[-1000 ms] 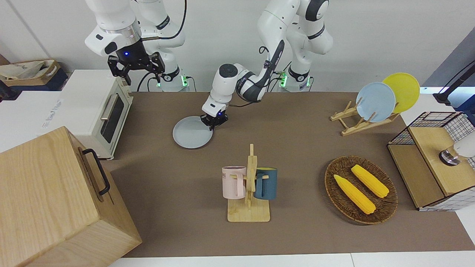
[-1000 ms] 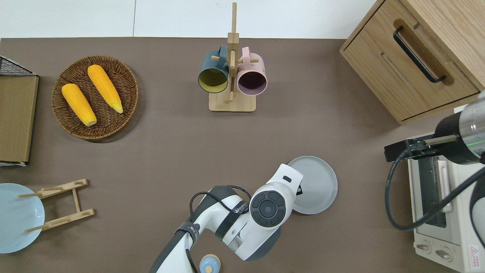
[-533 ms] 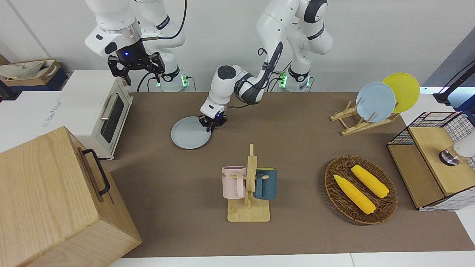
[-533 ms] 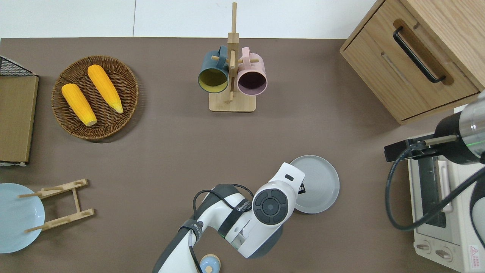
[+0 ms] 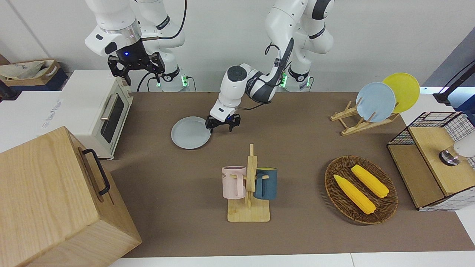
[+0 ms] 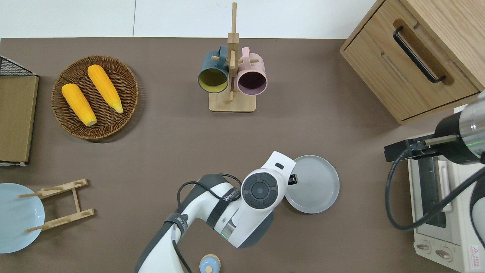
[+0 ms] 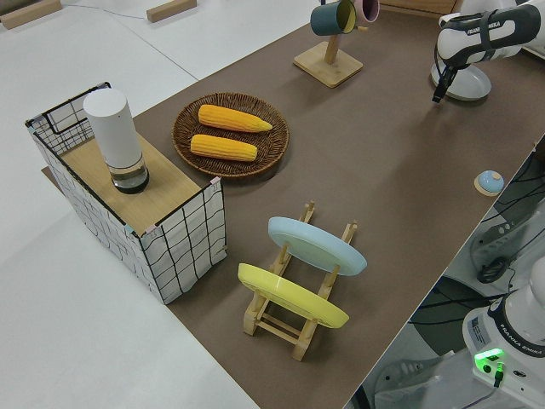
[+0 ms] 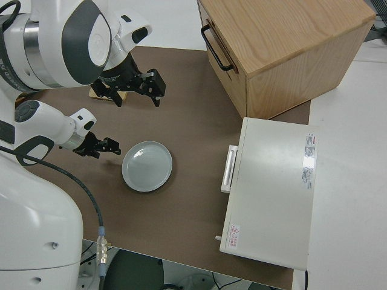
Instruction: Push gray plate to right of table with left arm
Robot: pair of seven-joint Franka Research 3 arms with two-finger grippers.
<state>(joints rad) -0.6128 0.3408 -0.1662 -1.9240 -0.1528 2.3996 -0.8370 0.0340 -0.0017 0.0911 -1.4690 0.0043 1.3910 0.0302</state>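
Gray plate (image 5: 190, 137): round, shallow, pale, lay flat and empty on brown table (image 5: 297, 237), toward the right arm's end; left arm (image 5: 237, 79) just beside its rim.

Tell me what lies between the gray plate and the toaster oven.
Only bare table: the overhead view shows nothing between the gray plate and the toaster oven.

A robotics lab: two white arms at a staged table (image 5: 297, 237) with toaster oven (image 5: 97, 111) and mug rack (image 5: 249, 193).
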